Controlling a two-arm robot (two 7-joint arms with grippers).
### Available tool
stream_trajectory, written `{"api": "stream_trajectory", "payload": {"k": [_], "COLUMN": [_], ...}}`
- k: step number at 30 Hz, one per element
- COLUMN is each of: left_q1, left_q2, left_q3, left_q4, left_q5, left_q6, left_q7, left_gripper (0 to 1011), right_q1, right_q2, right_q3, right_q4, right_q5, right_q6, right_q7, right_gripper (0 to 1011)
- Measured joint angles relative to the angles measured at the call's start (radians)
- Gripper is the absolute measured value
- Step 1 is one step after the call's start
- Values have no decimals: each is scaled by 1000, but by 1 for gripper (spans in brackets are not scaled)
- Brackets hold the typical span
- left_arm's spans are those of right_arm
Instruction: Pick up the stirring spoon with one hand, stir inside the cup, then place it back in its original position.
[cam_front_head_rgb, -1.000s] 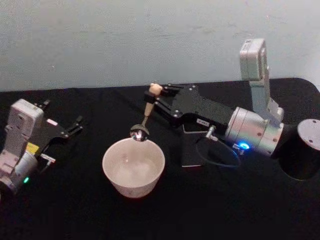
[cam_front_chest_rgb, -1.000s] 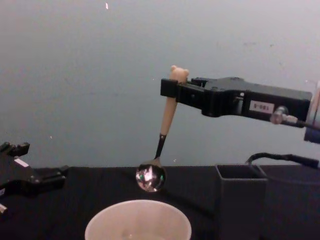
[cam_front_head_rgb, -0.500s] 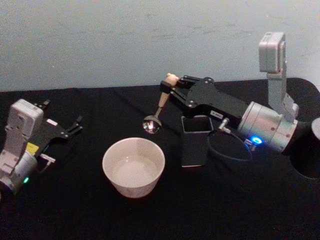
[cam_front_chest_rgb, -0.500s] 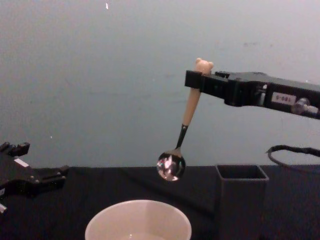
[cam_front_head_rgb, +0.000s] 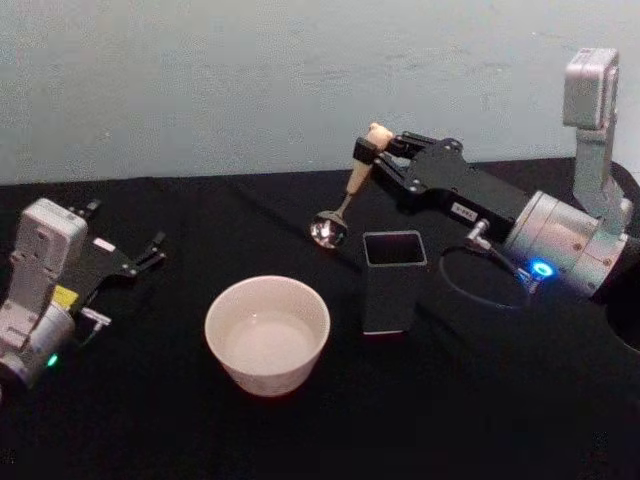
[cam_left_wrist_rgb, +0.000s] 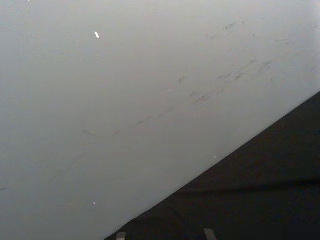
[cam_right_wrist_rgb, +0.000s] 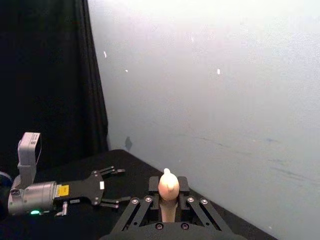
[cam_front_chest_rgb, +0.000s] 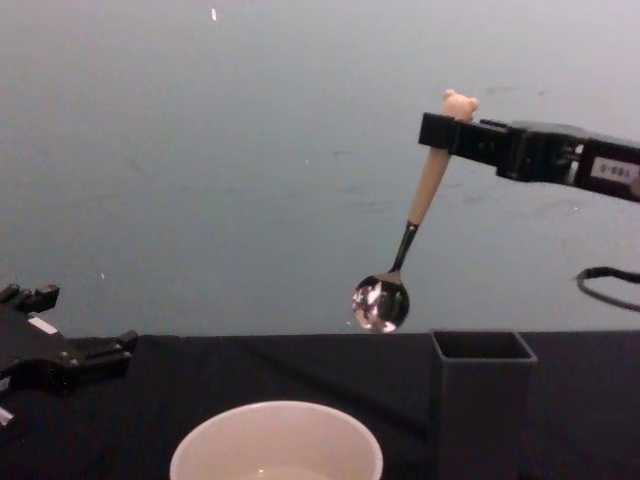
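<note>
The right arm stretches in level from the right, its right tool (cam_front_head_rgb: 372, 150) clamped on the bear-topped handle of the stirring spoon (cam_front_head_rgb: 348, 195). The spoon hangs tilted in the air, up-left of the holder (cam_front_head_rgb: 392, 290) and beyond the cup (cam_front_head_rgb: 215, 312). The left tool (cam_front_head_rgb: 150, 250) sits low at the left, fingers spread.

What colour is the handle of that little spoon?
The stirring spoon has a pale beige handle, clearest in the chest view.
</note>
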Motion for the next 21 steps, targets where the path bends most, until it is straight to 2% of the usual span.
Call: {"api": "stream_trajectory", "payload": {"k": [21], "left_q1": [0], "left_q2": [0], "left_q3": [0], "left_q4": [0], "left_q5": [0], "left_q6": [0], "left_q7": [0], "left_gripper": [1001], "right_q1": [-46], "right_q2": [47], "right_q3": [51], "right_q4": [-30], "right_q5": [38], "right_q6": [-17], "right_q7": [-8], "right_gripper": [214]}}
